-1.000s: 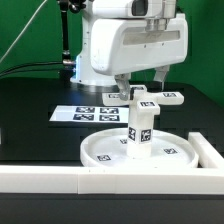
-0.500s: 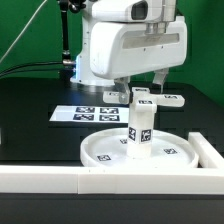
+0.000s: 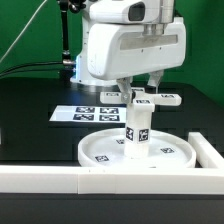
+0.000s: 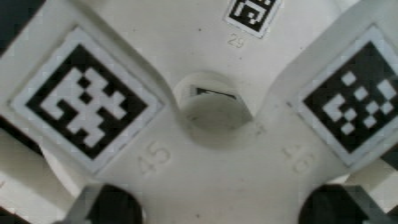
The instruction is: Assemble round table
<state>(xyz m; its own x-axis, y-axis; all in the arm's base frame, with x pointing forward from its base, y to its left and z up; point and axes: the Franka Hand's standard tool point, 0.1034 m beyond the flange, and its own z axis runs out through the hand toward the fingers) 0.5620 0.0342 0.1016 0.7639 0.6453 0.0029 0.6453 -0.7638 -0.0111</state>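
Observation:
The large round rimmed disc point(image 3: 100, 152) lies flat on the black table. The short post point(image 3: 137, 130) stands upright at its middle. The flat cross-shaped piece point(image 3: 152, 98) sits level on top of the post. My gripper point(image 3: 142, 88) comes down from above, shut on the cross-shaped piece with a finger on each side. In the wrist view the cross-shaped piece point(image 4: 214, 110) fills the frame, with two tags and a centre hole. It spans the gap between my dark fingertips point(image 4: 111, 205), and the gripper point(image 4: 217, 205) is closed on its edge.
The marker board point(image 3: 85, 112) lies behind the disc. The long white border wall point(image 3: 60, 178) runs along the front, and a side piece point(image 3: 208, 148) stands at the exterior view's right. The arm's white body looms over the back of the table.
The gripper and the cross-shaped piece have not turned on top of the post. The gripper has closed on the cross-shaped piece. The disc and post have shifted slightly to the left.

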